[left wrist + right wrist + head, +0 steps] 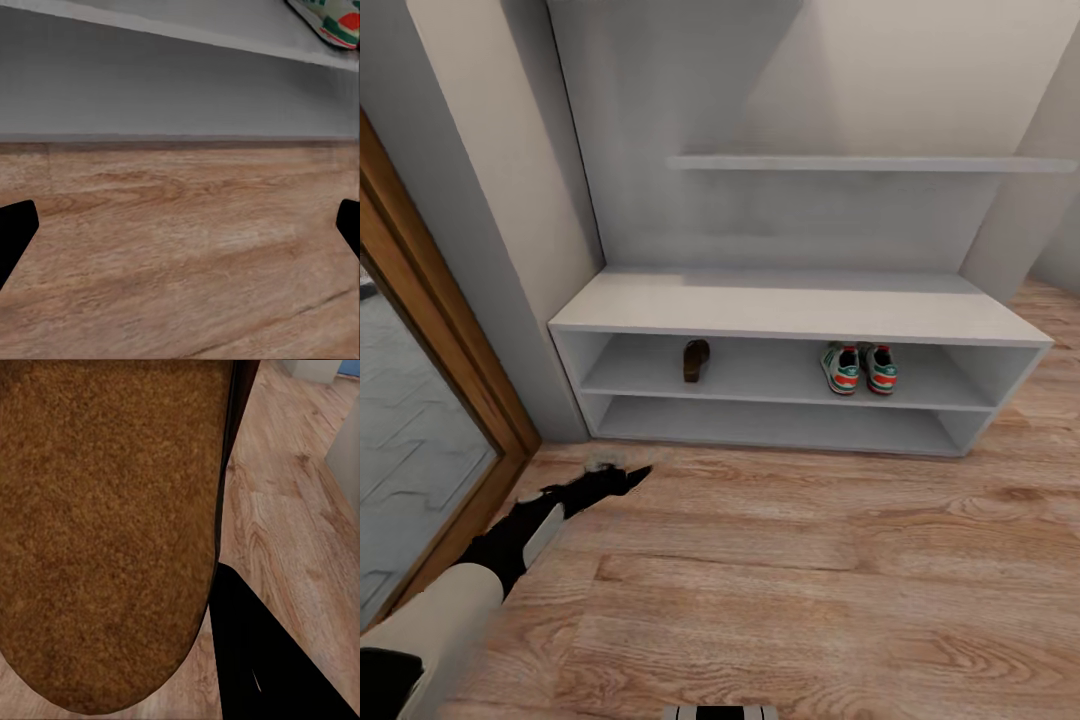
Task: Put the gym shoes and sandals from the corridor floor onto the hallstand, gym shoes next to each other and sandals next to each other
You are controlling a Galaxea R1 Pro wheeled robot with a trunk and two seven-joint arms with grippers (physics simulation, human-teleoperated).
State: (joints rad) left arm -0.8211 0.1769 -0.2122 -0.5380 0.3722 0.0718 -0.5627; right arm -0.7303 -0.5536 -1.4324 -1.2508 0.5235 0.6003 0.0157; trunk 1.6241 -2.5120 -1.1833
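Both gym shoes [859,368] stand side by side on the right of the hallstand's [790,310] upper open shelf. One brown sandal [696,360] sits on the same shelf, further left. The other sandal [105,510] is seen very close in the right wrist view, its tan footbed facing the camera, with my right gripper [180,585] shut on it and one black finger [262,660] at its edge. My left gripper [622,477] hangs low over the corridor floor [810,560] before the rack's left end. It is open [180,225] and holds nothing. A gym shoe's [334,19] edge shows in the left wrist view.
A wooden door frame with a glass pane [450,420] runs along the left, close to my left arm. A floating shelf [860,163] hangs above the bench top. The rack's lower shelf [770,425] holds nothing. Wood floor stretches to the right.
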